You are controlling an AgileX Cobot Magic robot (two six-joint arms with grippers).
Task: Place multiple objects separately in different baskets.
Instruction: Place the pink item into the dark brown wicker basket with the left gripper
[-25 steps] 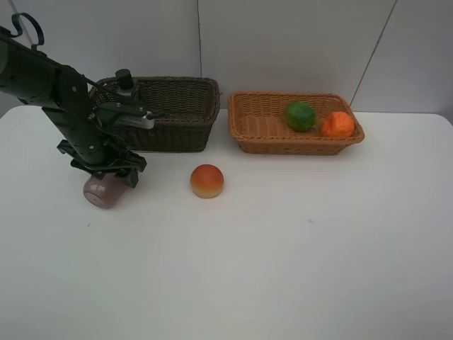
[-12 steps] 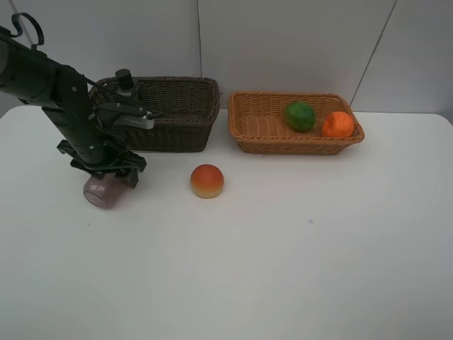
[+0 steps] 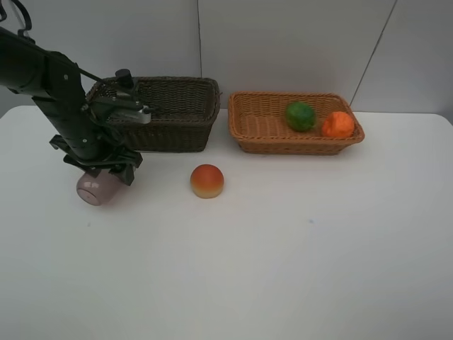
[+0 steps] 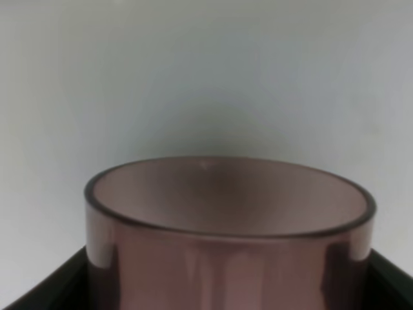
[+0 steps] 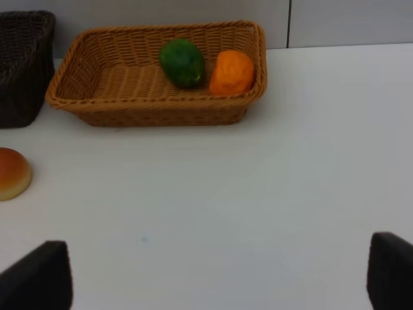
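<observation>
At the upper left of the exterior high view, the left gripper (image 3: 101, 172) comes down from its black arm and holds one translucent pink cup (image 3: 95, 190). Its jaws stand fairly wide, closed on the two sides of the cup. The left wrist view shows this from close by: the round rim and the pink wall of the cup (image 4: 226, 258) fill the lower half, and one dark finger (image 4: 39, 294) shows at each lower corner. The cup is tilted, and I cannot tell whether it touches the white table (image 3: 283, 248).

Two woven wicker baskets stand side by side at the back of the table, a little apart. One is the dark brown, deeper basket (image 3: 170, 117), just behind the left arm. The other is the light orange-brown, shallower basket (image 3: 255, 127), to the right of the middle.

Three food items are in view. Two lie in the right part of the light basket: one green oval fruit (image 3: 301, 115) and one orange (image 3: 338, 125), just beside each other. One orange-topped bread bun sits alone on the table, in front of the gap between the baskets and right of the cup.

The right gripper (image 5: 219, 278) appears only in the right wrist view. Its two dark fingertips sit at the lower corners, wide apart, with nothing between them.
</observation>
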